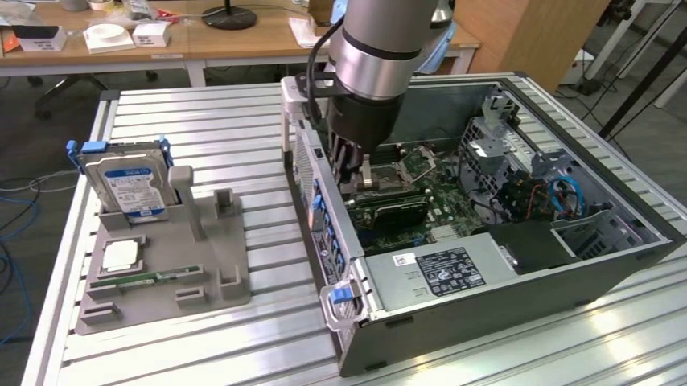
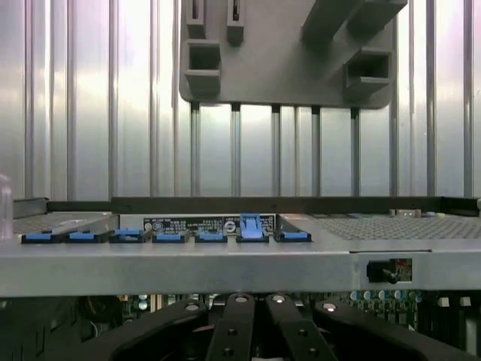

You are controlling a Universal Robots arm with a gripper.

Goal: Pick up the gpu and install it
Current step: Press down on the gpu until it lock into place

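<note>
slatted aluminium table carries everything; wooden desks stand in the room beyond it. open computer case lies on its side around my gripper, motherboard exposed. the gpu sits just below my fingertips, down on the board. whether my hand is clenched or released, i cannot tell. grey holder tray, well apart from my hand, keeps a hard drive upright and a memory stick flat.

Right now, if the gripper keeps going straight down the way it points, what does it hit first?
Probably the gpu, the dark card lying across the motherboard inside the open computer case. The gripper hangs just above it; exact clearance is unclear.
</note>
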